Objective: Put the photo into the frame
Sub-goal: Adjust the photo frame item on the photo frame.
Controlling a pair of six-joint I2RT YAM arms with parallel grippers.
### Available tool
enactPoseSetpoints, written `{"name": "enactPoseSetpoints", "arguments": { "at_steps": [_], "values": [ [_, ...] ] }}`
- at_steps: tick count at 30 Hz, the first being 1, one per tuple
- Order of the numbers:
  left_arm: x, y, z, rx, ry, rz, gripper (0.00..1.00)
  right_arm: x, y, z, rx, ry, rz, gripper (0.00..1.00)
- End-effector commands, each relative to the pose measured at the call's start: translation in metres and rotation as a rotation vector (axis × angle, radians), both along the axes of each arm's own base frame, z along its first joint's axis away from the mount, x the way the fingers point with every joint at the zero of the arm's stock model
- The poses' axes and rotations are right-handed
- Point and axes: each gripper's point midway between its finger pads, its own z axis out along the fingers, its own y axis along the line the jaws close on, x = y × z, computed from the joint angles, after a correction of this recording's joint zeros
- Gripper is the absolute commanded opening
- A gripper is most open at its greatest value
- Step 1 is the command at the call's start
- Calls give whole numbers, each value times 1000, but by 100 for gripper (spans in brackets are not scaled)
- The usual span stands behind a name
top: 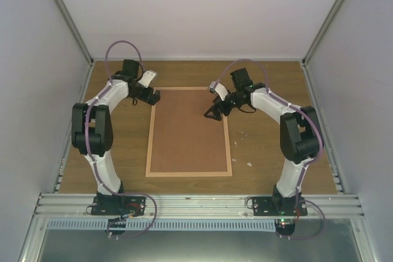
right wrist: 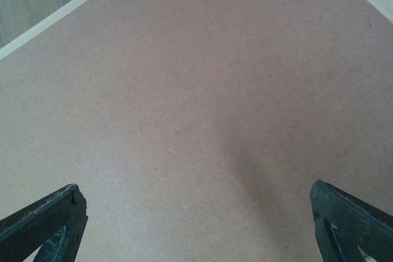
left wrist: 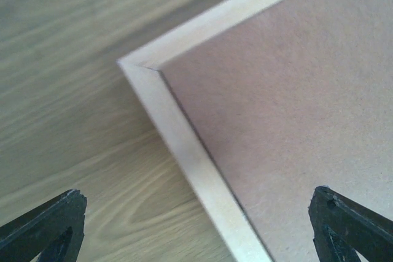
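Note:
The frame [top: 149, 151] lies flat in the middle of the table, its thin light wood rails around a plain brown backing board [top: 189, 133]. The photo is hidden. My left gripper [top: 155, 97] hovers open over the frame's far left corner [left wrist: 132, 64]; one finger [left wrist: 43, 228] is over the table, the other over the board. My right gripper [top: 214, 113] hangs open above the board near the frame's right rail [top: 228, 133]. In the right wrist view only brown board [right wrist: 196, 115] lies between the fingers [right wrist: 353, 219].
Small white scraps [top: 249, 164] lie on the wood table right of the frame. A white piece [top: 147, 78] shows by the left arm's wrist at the far left. Grey walls close in the table on three sides.

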Motion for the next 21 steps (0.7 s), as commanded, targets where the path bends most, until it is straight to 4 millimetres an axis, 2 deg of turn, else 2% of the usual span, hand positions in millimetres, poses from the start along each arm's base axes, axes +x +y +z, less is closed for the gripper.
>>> {"name": "enactPoseSetpoints", "arguments": {
  "at_steps": [1, 5, 9, 16, 21],
  "values": [
    [-1, 20, 17, -9, -32, 52, 99, -1, 6, 2, -2, -12, 24, 99],
    [-5, 25, 4, 23, -24, 58, 99, -5, -2, 5, 18, 24, 21, 100],
    [-4, 27, -6, 37, -8, 71, 99, -2, -27, 6, 22, 60, -40, 100],
    [-14, 24, -33, 70, 40, 63, 99, -3, -74, -17, -45, 125, -158, 100],
    [-21, 20, -44, 101, 58, 57, 99, -6, -103, -34, -113, 156, -235, 100]
  ]
}}
